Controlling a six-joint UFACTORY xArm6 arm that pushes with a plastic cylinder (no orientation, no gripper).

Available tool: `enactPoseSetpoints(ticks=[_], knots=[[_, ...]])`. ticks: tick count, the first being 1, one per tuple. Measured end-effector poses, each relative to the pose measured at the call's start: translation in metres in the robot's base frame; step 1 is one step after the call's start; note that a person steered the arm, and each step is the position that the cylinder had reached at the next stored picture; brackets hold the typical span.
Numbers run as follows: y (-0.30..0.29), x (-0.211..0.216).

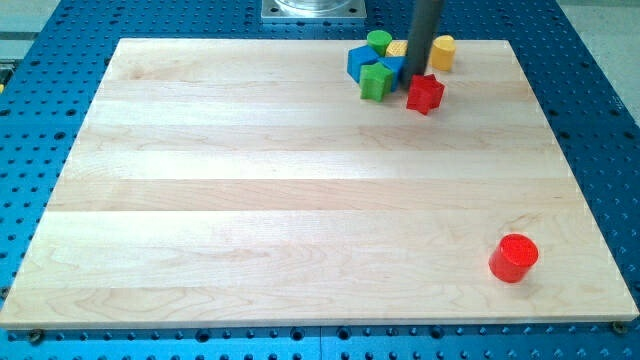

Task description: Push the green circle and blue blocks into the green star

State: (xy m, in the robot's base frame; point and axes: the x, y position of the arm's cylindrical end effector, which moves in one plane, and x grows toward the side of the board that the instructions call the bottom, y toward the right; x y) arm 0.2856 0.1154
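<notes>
A cluster of blocks sits near the top edge of the wooden board, right of centre. The green circle (378, 41) is at the cluster's top. A blue block (360, 62) lies below it, and another blue block (393, 68) is partly hidden behind the rod. The green star (376, 81) sits at the cluster's bottom, touching the blue blocks. My tip (414, 78) is down between the right blue block and the red star (425, 93).
A yellow block (442, 51) and another yellow block (398, 48) lie at the cluster's top right. A red cylinder (514, 257) stands near the board's bottom right. The board (250, 200) rests on a blue perforated table.
</notes>
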Motion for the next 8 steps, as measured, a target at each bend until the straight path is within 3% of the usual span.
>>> enactPoseSetpoints(ticks=[1, 2, 3, 4, 5, 7, 8], knots=[[-0.029, 0.017], [0.053, 0.024], [0.143, -0.01], [0.146, -0.067], [0.116, -0.095], [-0.018, -0.094], [-0.058, -0.078]])
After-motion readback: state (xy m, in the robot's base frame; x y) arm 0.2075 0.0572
